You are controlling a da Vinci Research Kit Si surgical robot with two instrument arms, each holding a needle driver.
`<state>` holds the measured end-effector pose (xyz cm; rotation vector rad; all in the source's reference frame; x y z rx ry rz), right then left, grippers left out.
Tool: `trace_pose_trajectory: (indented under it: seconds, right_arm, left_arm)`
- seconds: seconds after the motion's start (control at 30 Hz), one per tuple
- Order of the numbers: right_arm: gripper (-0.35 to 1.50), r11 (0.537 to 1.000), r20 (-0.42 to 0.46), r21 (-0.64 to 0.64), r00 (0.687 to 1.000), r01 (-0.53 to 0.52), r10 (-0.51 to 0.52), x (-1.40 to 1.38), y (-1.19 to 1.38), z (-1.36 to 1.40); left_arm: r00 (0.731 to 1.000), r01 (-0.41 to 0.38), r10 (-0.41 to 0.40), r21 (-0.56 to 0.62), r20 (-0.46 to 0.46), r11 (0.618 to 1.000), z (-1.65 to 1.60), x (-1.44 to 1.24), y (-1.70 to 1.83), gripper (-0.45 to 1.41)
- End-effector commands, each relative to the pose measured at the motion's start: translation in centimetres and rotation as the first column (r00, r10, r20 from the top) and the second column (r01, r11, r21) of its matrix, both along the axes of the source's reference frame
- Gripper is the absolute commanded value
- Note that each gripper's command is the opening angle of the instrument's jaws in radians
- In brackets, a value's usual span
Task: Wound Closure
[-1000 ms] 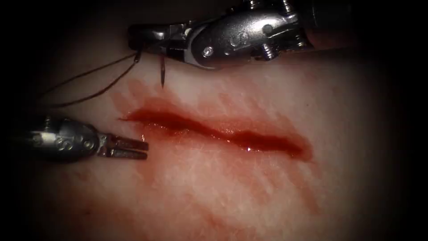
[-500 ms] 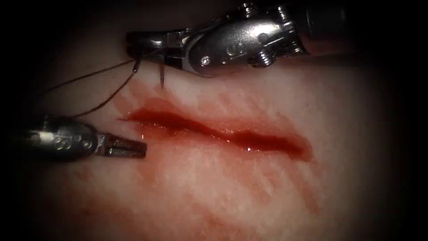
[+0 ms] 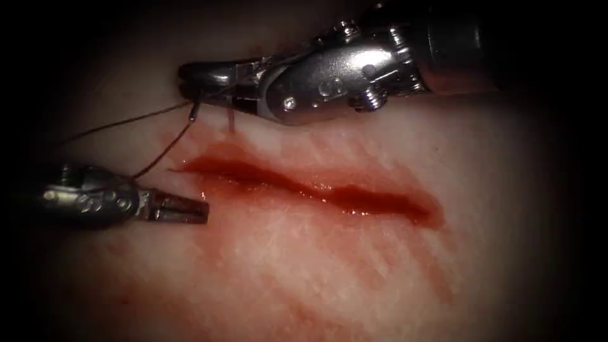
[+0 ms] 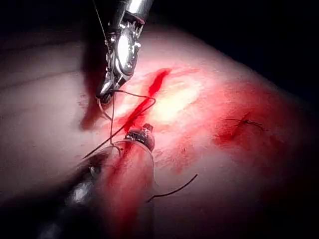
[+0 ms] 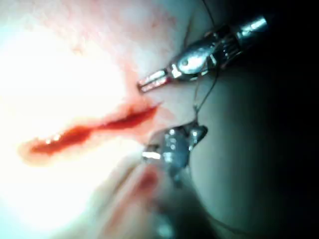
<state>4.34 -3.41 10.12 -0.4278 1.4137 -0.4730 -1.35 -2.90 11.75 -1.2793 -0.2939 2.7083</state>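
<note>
Right steel needle driver [image 3: 190, 75]: clamped on the thin curved needle [image 3: 230, 120], tip at the pale tissue [image 3: 380, 266] above the red cut [image 3: 304, 185], angled to bite.
Left steel driver [image 3: 190, 209]: jaws closed, holding nothing, parked clear beside the cut.
Dark thread [image 3: 126, 121]: trails off left, passing right at the left driver.

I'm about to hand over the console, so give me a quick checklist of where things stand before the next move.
1. Right tool holds the needle: ok, jaws shut on it.
2. Needle tip at the tissue above the cut, near its left end: ok; whether it has entered, cannot tell.
3. Left tool holds nothing: ok, jaws shut, below the cut's left end.
4. Thread trails left from the needle: ok; it passes the left tool, snagged or not, cannot tell.
</note>
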Motion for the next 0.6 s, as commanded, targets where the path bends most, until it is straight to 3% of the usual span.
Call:
trace_pose_trajectory:
  seconds: [0.03, 0.33, 0.6]
  right_arm:
    - [-0.35, 1.000, 0.001, 0.006, 1.000, -0.001, 0.001, 0.07, -0.03, 0.05]
    - [-0.35, 0.997, 0.005, 0.083, 1.000, 0.011, -0.011, 0.01, -0.34, 0.19]
    - [-0.35, 0.992, 0.008, 0.127, 1.000, 0.013, -0.014, 0.02, -0.40, 0.20]
  left_arm:
    - [1.000, 0.000, 0.000, 0.001, 0.000, 1.000, 0.06, -0.05, -0.03, -0.05]
    - [1.000, 0.011, -0.011, 0.015, -0.004, 1.000, 0.07, -0.06, -0.06, -0.08]
    - [1.000, 0.011, -0.011, 0.015, -0.003, 1.000, 0.07, -0.06, -0.06, -0.08]
